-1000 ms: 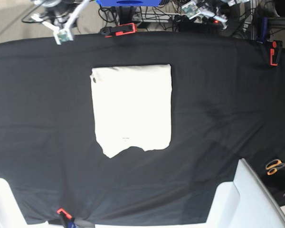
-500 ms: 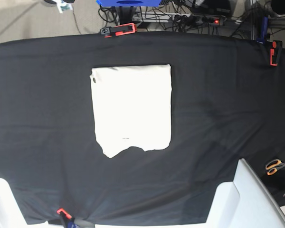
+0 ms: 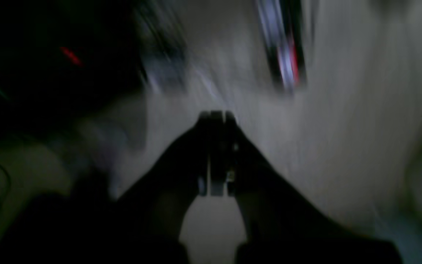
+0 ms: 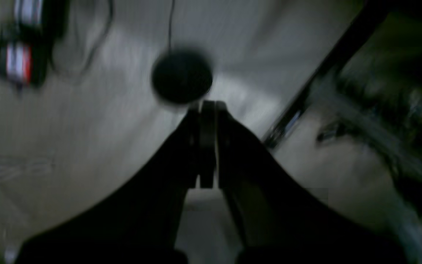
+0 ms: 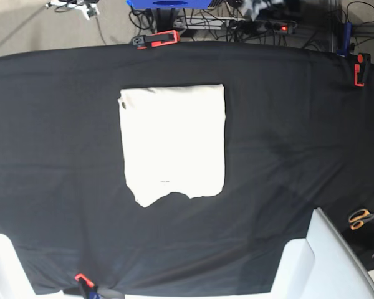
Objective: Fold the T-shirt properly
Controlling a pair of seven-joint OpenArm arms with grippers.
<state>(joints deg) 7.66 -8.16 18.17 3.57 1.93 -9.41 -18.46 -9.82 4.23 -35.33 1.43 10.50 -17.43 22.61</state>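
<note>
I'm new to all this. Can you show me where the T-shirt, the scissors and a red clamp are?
T-shirt (image 5: pixel 173 142), base view, middle of the folded cloth.
Scissors (image 5: pixel 360 217), base view, orange handles.
Red clamp (image 5: pixel 157 38), base view, its body at the table's far edge.

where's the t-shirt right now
In the base view the T-shirt lies folded flat on the black tablecloth, left of centre, below the red clamp.

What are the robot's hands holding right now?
Nothing. The left gripper and the right gripper are shut on nothing, off the table. The T-shirt lies alone, folded.
</note>
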